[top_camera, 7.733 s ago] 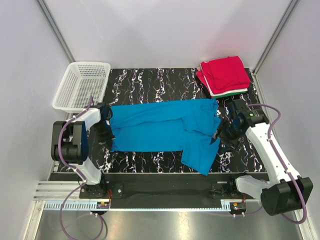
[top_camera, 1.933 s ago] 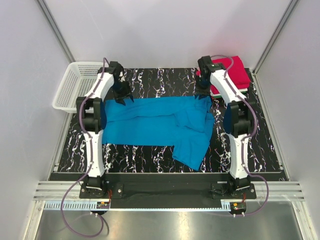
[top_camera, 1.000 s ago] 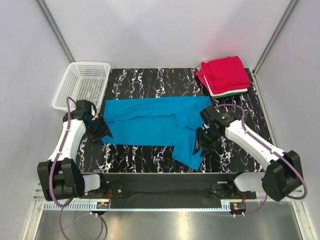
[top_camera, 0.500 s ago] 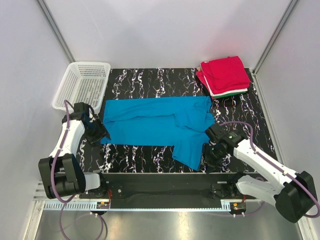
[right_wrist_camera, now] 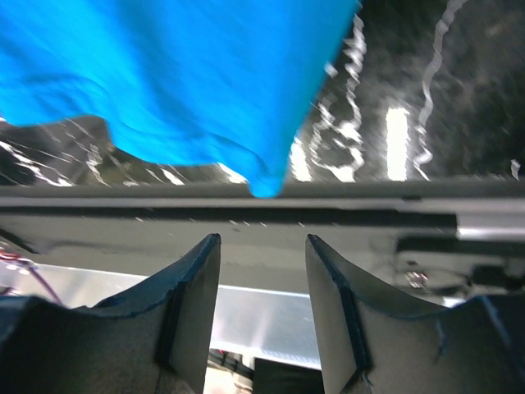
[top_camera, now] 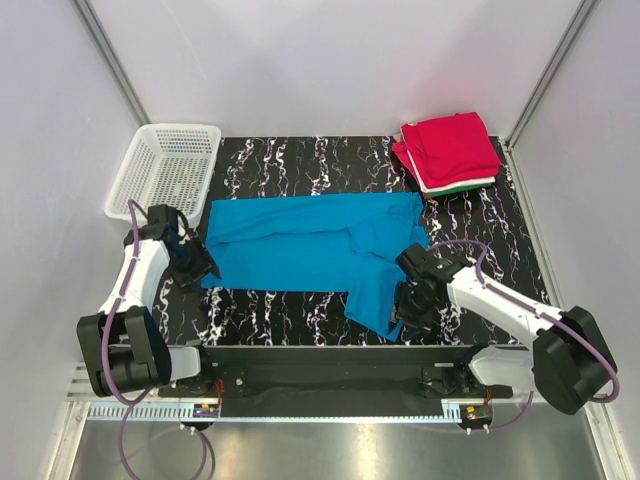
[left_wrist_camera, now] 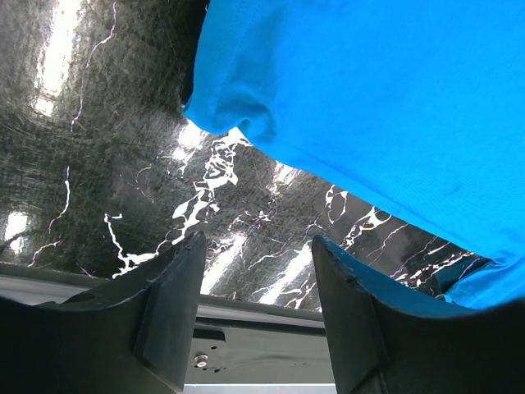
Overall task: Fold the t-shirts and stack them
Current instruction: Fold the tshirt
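Note:
A bright blue t-shirt (top_camera: 300, 245) lies spread across the black marbled table (top_camera: 300, 160), with one flap (top_camera: 378, 300) reaching toward the near edge. My left gripper (top_camera: 196, 266) is open at the shirt's left near corner (left_wrist_camera: 238, 123), with nothing between its fingers (left_wrist_camera: 176, 304). My right gripper (top_camera: 404, 312) is open beside the flap's near tip (right_wrist_camera: 267, 185), which lies just beyond its fingers (right_wrist_camera: 193, 295). Both grippers (left_wrist_camera: 258, 246) (right_wrist_camera: 262, 242) are empty. A folded stack of t-shirts (top_camera: 450, 150), red on top with green and white edges below, sits at the back right.
A white mesh basket (top_camera: 165, 170) stands at the back left corner. The table's near edge and a metal rail (right_wrist_camera: 344, 213) run right below the right gripper. Grey walls close in the sides and back.
The right arm has swung down toward the near edge and in against the blue flap's tip, its jaws widening. The left arm has lifted and opened its gripper.

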Motion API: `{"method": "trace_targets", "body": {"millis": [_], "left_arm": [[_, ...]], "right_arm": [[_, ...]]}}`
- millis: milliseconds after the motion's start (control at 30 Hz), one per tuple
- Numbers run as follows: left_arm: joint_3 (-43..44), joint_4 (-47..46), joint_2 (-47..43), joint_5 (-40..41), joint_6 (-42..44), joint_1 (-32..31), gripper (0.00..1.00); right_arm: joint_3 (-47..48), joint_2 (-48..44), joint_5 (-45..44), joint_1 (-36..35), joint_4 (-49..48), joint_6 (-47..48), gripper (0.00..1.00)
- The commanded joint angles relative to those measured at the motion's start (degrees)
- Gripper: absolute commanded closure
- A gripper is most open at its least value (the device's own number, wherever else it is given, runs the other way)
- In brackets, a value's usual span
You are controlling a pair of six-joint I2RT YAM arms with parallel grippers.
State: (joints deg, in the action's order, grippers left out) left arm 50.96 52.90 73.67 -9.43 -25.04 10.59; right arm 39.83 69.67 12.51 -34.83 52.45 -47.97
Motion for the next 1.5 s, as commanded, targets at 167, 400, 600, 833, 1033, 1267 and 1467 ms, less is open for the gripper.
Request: {"method": "trace_targets", "body": {"millis": [167, 400, 600, 833, 1033, 1267, 1467], "left_arm": [[0.6, -0.8, 0.6, -1.0, 0.6, 0.3, 0.41], [0.7, -0.8, 1.3, -1.2, 0.7, 0.3, 0.42], [1.0, -0.6, 2.0, -1.3, 0.8, 0.3, 0.42], [1.2, -0.7, 2.4, -1.2, 0.9, 0.3, 0.42], [1.1, -0.8, 2.4, -0.9, 1.0, 0.3, 0.43], [1.7, -0.5, 2.4, -1.6, 0.9, 0.3, 0.43], [1.5, -0.5, 2.5, -1.5, 0.9, 0.3, 0.43]], "right_arm": [[0.2, 5.4, -2.0, -0.6, -6.2, -2.0, 0.46], [-0.3, 5.1, -3.1, -0.5, -5.9, -3.0, 0.46], [-2.0, 6.6, -2.8, -0.5, -6.0, -3.2, 0.48], [-1.4, 8.2, -3.1, -0.5, -6.8, -3.1, 0.5], [0.1, 10.9, -3.3, -0.6, -7.6, -2.5, 0.51], [0.9, 13.3, -3.1, -0.9, -8.1, -2.2, 0.55], [1.2, 13.7, -3.1, -0.9, -8.2, -2.3, 0.7]]}}
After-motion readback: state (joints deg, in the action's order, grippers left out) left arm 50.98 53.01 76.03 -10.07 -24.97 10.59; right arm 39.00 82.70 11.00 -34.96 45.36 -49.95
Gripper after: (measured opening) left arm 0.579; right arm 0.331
